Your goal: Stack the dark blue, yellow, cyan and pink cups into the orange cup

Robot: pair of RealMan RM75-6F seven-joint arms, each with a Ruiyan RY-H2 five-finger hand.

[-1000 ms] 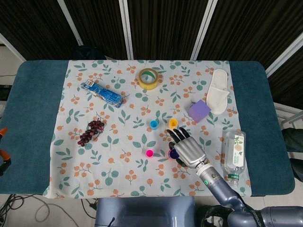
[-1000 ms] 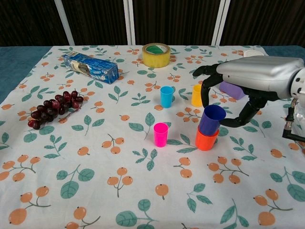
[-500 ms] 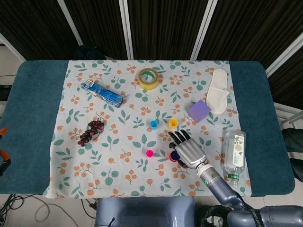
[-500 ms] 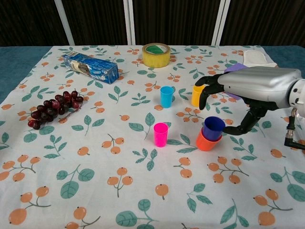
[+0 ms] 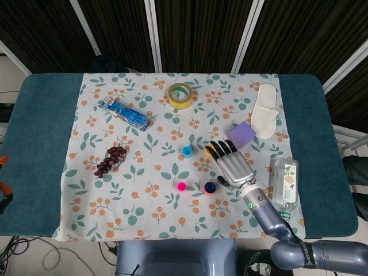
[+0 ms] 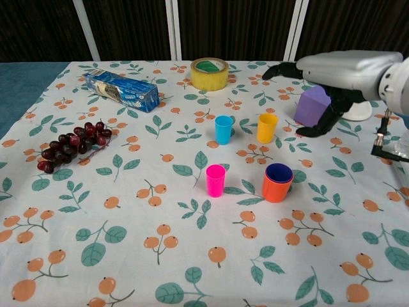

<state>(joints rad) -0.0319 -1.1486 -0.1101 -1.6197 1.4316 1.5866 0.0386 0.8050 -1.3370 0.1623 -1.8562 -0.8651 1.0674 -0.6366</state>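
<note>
The orange cup [image 6: 277, 189] stands upright on the floral cloth of the tabletop [image 6: 128, 211], with the dark blue cup [image 6: 279, 173] nested inside it (only the blue rim shows). The right hand [image 6: 332, 77] hangs above and behind the orange cup, fingers spread, holding nothing. The purple block [image 6: 312, 106] sits behind the orange cup. The yellow cup [image 6: 267, 127] stands just behind the orange cup, the cyan cup [image 6: 223, 129] behind-left, the pink cup [image 6: 215, 180] left.
</note>
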